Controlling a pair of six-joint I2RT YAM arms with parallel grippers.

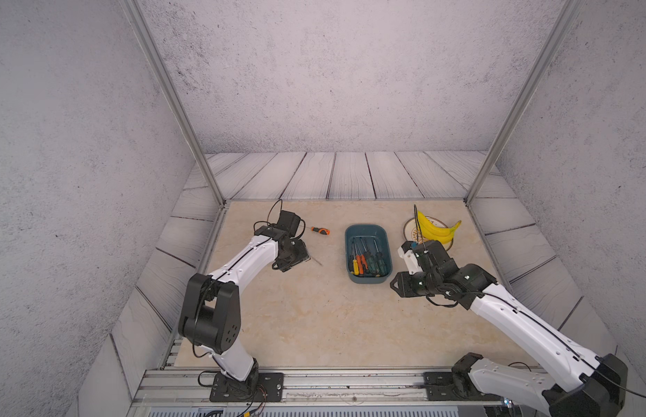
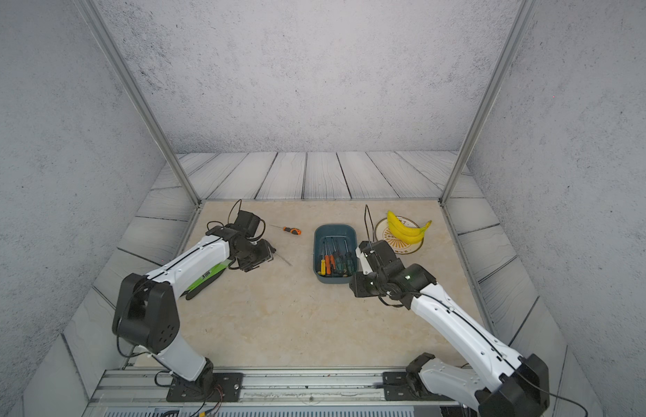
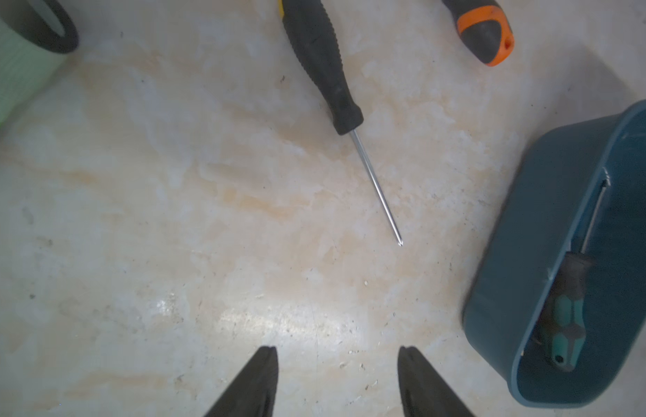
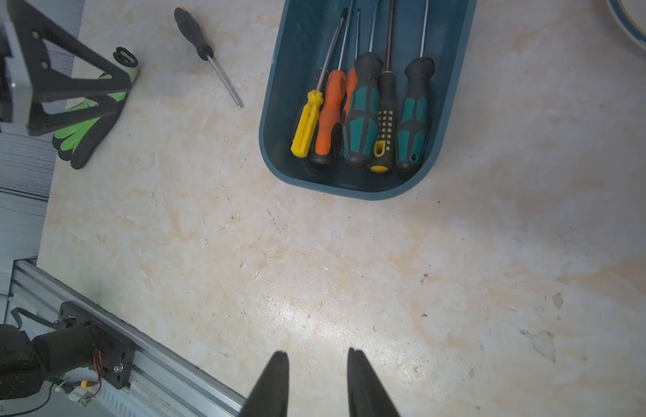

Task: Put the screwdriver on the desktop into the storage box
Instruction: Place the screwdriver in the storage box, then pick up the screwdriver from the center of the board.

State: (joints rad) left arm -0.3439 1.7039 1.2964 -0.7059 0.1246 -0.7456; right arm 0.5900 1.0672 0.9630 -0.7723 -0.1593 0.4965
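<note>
Hovering the left gripper (image 3: 337, 351) over the far left part of the desktop (image 1: 314, 325), fingers spread wide with nothing between them. Finding a black-handled screwdriver (image 3: 319, 65) flat on the desktop just beside that gripper and untouched by it in the left wrist view, tip pointing toward the near right; in both top views, showing only its thin shaft from under the gripper. Finding an orange and black screwdriver (image 1: 321, 230) also flat on the desktop, a little farther back, between the left arm (image 1: 242, 258) and the storage box (image 1: 366, 226). Seeing the storage box at mid-desktop, right of both loose screwdrivers and touching neither, already loaded with a row of screwdrivers (image 4: 361, 108) side by side, handles at the near end. Holding the right gripper (image 4: 318, 353) above bare desktop just beside the box's near right corner, fingers a little apart, grasping nothing. Noting a green and black glove (image 2: 206, 278) on the desktop under the left arm, close to the left edge, and bananas (image 1: 437, 229) on a round plate (image 1: 409, 231) at the far right, beyond the right gripper.
</note>
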